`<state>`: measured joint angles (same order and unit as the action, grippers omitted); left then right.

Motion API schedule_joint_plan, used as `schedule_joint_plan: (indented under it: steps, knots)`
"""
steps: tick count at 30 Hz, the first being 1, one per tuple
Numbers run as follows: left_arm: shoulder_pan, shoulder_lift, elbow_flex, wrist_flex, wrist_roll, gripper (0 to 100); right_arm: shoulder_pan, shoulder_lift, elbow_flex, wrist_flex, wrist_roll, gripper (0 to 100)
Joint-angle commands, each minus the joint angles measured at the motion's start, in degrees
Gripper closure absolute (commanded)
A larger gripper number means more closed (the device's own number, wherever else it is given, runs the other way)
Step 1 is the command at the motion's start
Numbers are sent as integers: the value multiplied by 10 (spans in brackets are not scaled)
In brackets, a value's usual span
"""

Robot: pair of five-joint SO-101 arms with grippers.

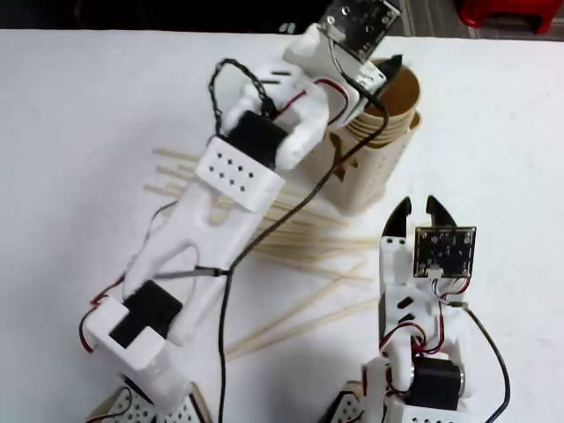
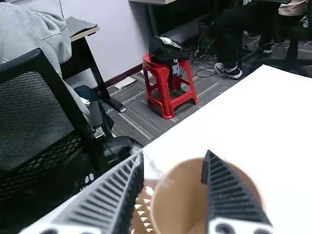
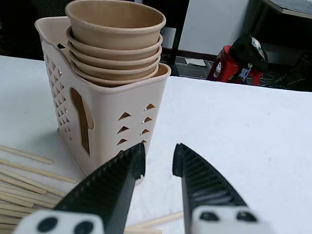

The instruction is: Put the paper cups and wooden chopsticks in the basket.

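Left gripper: jaws stood apart, hanging directly over the top of the cup stack. One finger sat outside the top cup's rim, the other over its mouth.
Contact: unclear from this angle whether either finger touched the rim. Nothing looked clamped.
Paper cups: brown, nested in one upright stack right beneath the left gripper. The stack stood inside the basket, with the upper cups rising above its rim.
Basket: beige with perforated walls, upright around the cups, below the left gripper and just ahead of the right gripper.
Right gripper: jaws slightly parted with nothing between them. It sat low over the table, pointing toward the basket's side and apart from it.
Wooden chopsticks: a loose scatter flat on the table, all outside the basket. They lay beside the right gripper and ran under the left arm. The nearest ends reached close to the basket's base.
Table: white, under both grippers.
Beyond the left gripper, past the table edge: red stool and black mesh chair on the floor.
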<state>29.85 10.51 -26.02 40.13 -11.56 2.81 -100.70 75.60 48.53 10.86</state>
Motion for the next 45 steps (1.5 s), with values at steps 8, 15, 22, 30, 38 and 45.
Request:
schedule_joint_plan:
  steps: [8,15,22,30,38,45]
  knots:
    - [-65,-77,-74,181,0,801,0,0,-3,-14,5,893]
    - [-148,-205,-70,359,-1,814,-5,1,-4,-11,25,893]
    - [-203,-364,22,435,-69,967,-27,2,-13,-7,55,893]
    - [-299,-544,304,396,-67,977,-152,44,-103,99,128,893]
    - [-442,-712,641,262,-31,977,-305,335,-257,190,193,897]
    - [-540,-772,858,154,-29,977,-414,562,-359,196,196,893]
